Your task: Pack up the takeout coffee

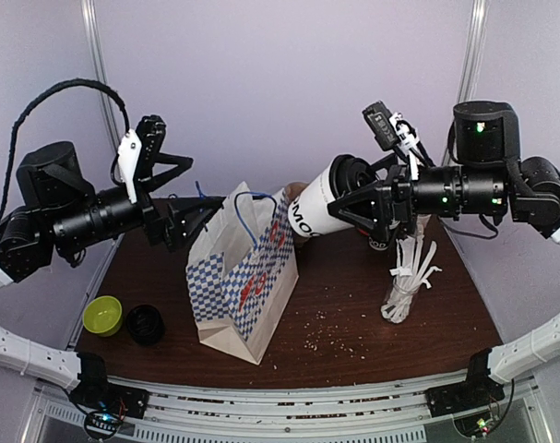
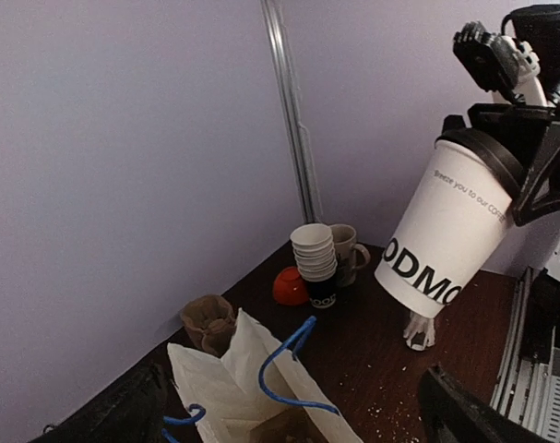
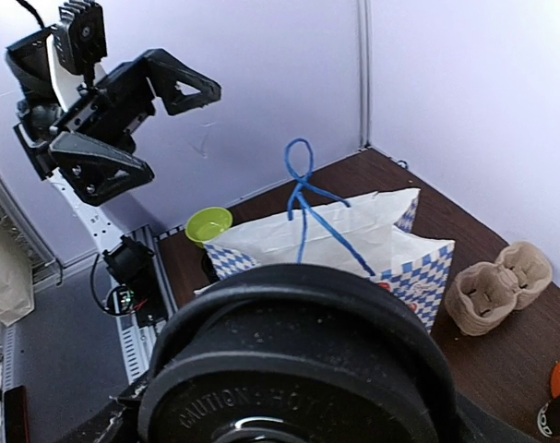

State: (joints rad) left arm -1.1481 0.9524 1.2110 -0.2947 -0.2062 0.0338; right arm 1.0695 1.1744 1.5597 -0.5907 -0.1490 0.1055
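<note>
Lilac walls (image 1: 261,74), right jaws grasping "ODMO" cup (image 1: 316,209), "CAUTION HOT" lid (image 3: 289,360), left jaws spread

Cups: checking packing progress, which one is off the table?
The white black-lidded cup, clamped tilted in the right gripper; the stacked cups stand on the table.

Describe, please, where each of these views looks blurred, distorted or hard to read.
Top external: evenly lit, though fisheye curves the table's front edge. Left wrist: the cup is sharp; the fingers of the left gripper are dark, soft blurs. Right wrist: the cup's lid looms close and soft; the bag beyond is crisp.
</note>
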